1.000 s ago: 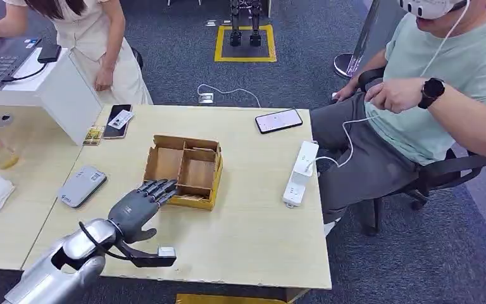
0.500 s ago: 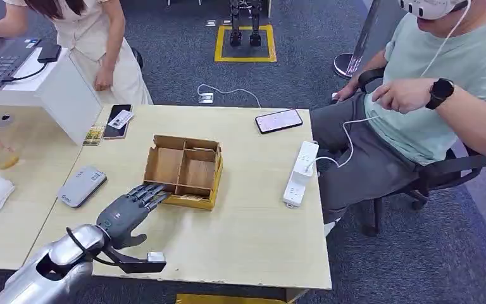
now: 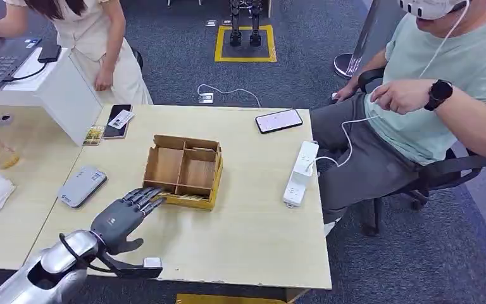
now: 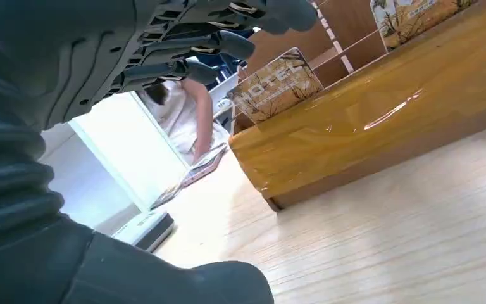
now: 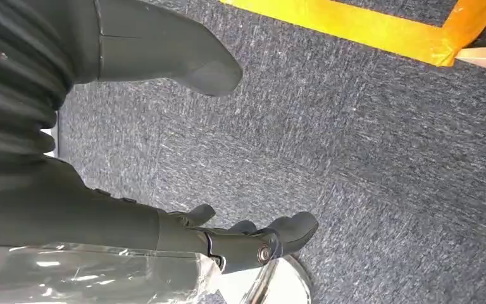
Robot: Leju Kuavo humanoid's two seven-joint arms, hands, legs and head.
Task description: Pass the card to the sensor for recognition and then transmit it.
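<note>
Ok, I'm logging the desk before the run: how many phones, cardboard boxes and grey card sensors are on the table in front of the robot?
phone, phone: 2
cardboard box: 1
grey sensor: 1
Total: 4

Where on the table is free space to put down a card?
The bare strip between the cardboard box and the power strip is free, as is the near edge right of the left hand. The far left corner, by the phone, is crowded.
</note>
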